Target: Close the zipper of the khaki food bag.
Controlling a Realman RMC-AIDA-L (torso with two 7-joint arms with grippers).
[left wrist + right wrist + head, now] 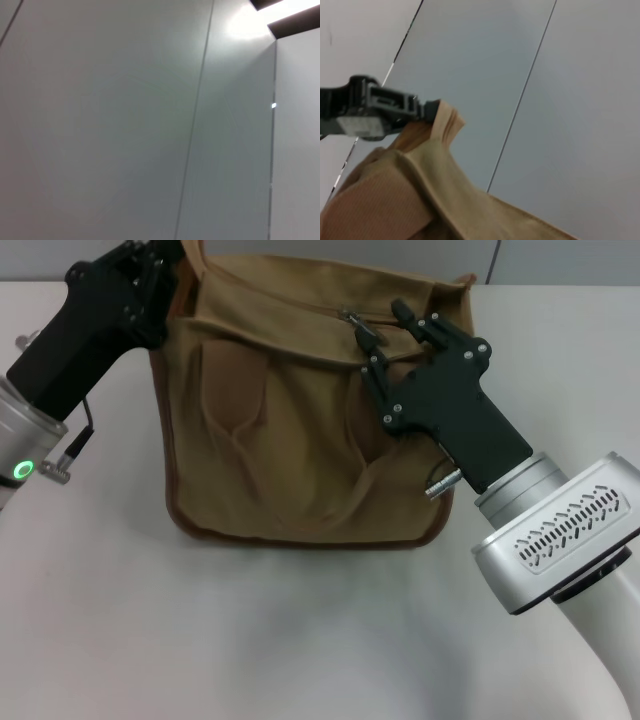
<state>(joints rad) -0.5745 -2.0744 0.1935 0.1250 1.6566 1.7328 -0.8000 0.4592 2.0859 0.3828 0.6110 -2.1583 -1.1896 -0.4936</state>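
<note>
Khaki food bag [290,430], right tool [372,338] opening at zipper [352,316], left tool [427,111] gripping corner.

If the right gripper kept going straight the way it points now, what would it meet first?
Most likely the zipper slider on the khaki food bag: the right gripper points up-left at it, fingertips right beside it. Depth is unclear; contact may already exist.

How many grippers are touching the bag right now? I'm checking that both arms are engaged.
2. The left gripper pinches the bag at its top left corner; the right gripper is at the zipper slider, top right.
</note>
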